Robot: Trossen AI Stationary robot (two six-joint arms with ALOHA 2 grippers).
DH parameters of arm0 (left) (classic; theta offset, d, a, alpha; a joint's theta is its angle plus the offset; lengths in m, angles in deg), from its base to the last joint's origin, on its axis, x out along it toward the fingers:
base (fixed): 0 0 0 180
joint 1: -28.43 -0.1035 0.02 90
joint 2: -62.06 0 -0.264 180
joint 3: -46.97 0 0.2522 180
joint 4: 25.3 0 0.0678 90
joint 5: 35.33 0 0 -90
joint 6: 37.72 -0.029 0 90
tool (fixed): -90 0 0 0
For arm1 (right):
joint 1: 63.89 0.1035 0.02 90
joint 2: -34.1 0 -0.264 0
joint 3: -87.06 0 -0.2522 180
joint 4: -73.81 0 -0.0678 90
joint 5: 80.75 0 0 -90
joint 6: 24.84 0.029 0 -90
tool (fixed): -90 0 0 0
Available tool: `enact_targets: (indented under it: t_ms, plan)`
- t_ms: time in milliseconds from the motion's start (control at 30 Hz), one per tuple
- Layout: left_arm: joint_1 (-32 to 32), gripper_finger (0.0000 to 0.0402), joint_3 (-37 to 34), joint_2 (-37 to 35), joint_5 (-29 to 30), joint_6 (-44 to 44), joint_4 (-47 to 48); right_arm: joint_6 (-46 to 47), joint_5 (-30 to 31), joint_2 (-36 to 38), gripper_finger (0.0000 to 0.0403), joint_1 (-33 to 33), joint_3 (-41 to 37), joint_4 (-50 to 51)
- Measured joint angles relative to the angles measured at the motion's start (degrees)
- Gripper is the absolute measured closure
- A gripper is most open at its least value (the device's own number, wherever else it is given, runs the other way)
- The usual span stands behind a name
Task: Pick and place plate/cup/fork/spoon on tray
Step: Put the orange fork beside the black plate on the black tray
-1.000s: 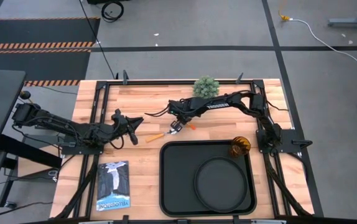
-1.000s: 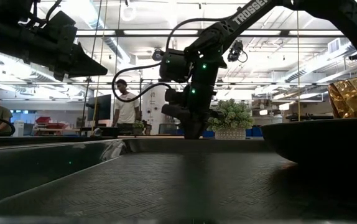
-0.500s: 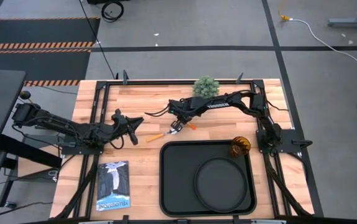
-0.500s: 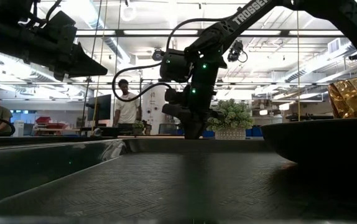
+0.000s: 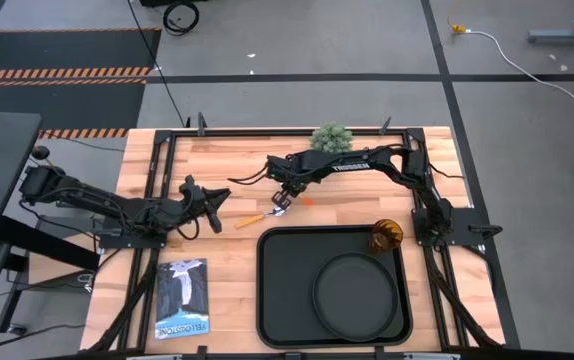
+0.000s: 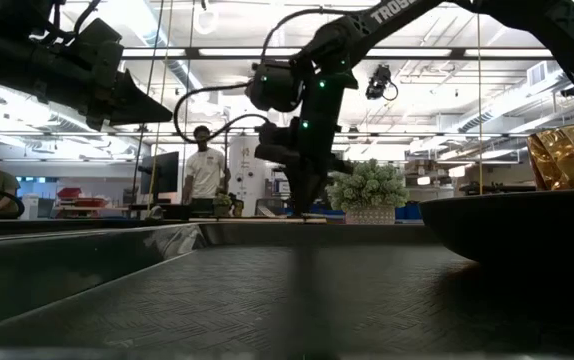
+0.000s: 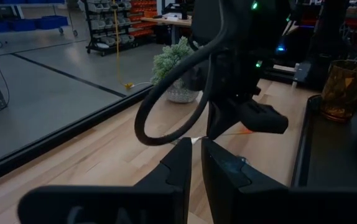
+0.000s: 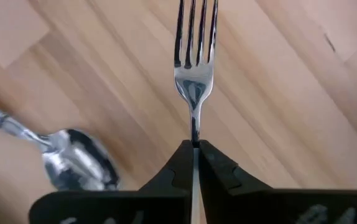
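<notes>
High view, done: you had the plate [image 5: 359, 296] lying on the tray [image 5: 279, 300], towards its right side, and the cup [image 5: 385, 236] standing at the tray's far right corner, so two of the four pieces were already placed.
High view, left to do: the spoon [image 5: 251, 219] lay on the bare wood surface [image 5: 227, 290] just beyond the tray's far left corner, and the fork was not yet on the tray either.
High view, arms: your right hand [image 5: 281, 200] was reached out over the surface beyond the tray, near the spoon; your left hand [image 5: 213, 199] waited well to the left, clear of the tray.
Low view: the right arm hung down behind the tray's far rim, with the cup [image 6: 568, 155] at the right edge behind the plate [image 6: 517, 226]; the fork was too thin to make out here, so you probably could not judge its height from this angle.
Left wrist view: the left hand [image 7: 193, 163] had its fingers together with nothing between them, and the cup [image 7: 345, 89] showed on the tray's corner beyond the other arm.
Right wrist view: the right hand [image 8: 194, 157] was clamped on the fork [image 8: 194, 68] at its neck, tines pointing away, with the spoon [image 8: 73, 160] lying on the wood beside it.
Progress: roughly halfway; the fork was gripped but undelivered, the spoon untouched.
</notes>
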Motion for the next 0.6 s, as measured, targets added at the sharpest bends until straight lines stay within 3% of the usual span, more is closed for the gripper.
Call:
enact_targets:
  t_ms: [600]
  plan:
    - [0.02, 0.0359, 0.01, 0.00, -0.11, 0.38, 3.35, 7.08, -0.78, 0.59, 0.0387, 7.91, 3.15, 9.57]
